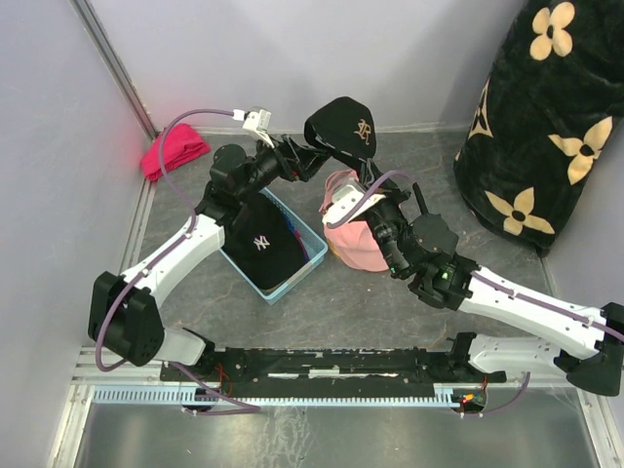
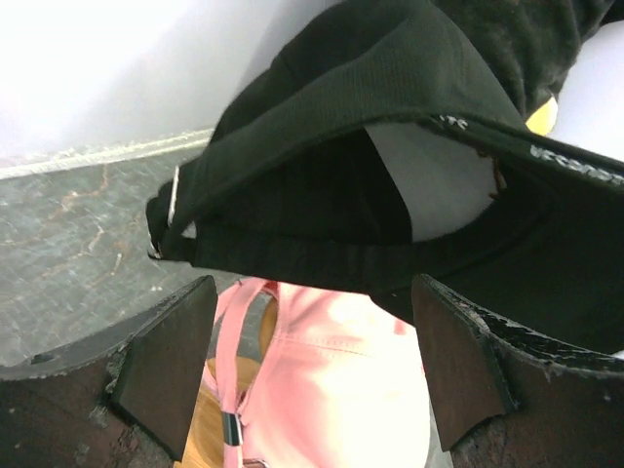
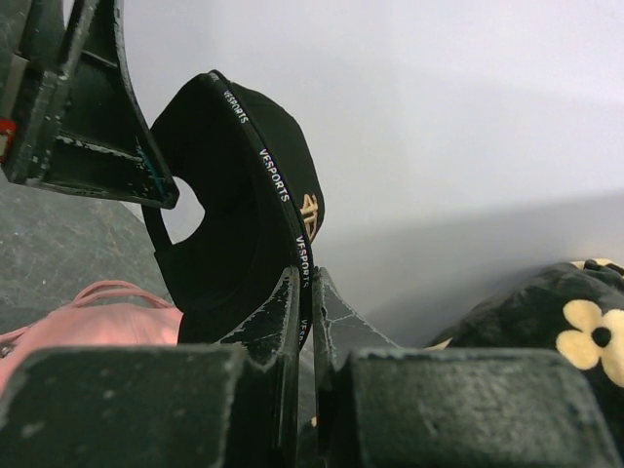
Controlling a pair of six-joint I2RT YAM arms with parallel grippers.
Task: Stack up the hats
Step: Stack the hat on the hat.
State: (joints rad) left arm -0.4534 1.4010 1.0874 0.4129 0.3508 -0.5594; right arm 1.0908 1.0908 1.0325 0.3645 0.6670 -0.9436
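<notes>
Black cap above pink cap, rim clamped in right jaws, left jaws apart just beside its back strap

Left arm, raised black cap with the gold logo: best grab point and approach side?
Grip the rear strap of the black cap, coming in from its open back. The right gripper is shut on the rim, holding the cap up with that opening towards the left gripper; the thin flat band lies just ahead of its open jaws. The crown looks too wide and soft to pinch.
</notes>
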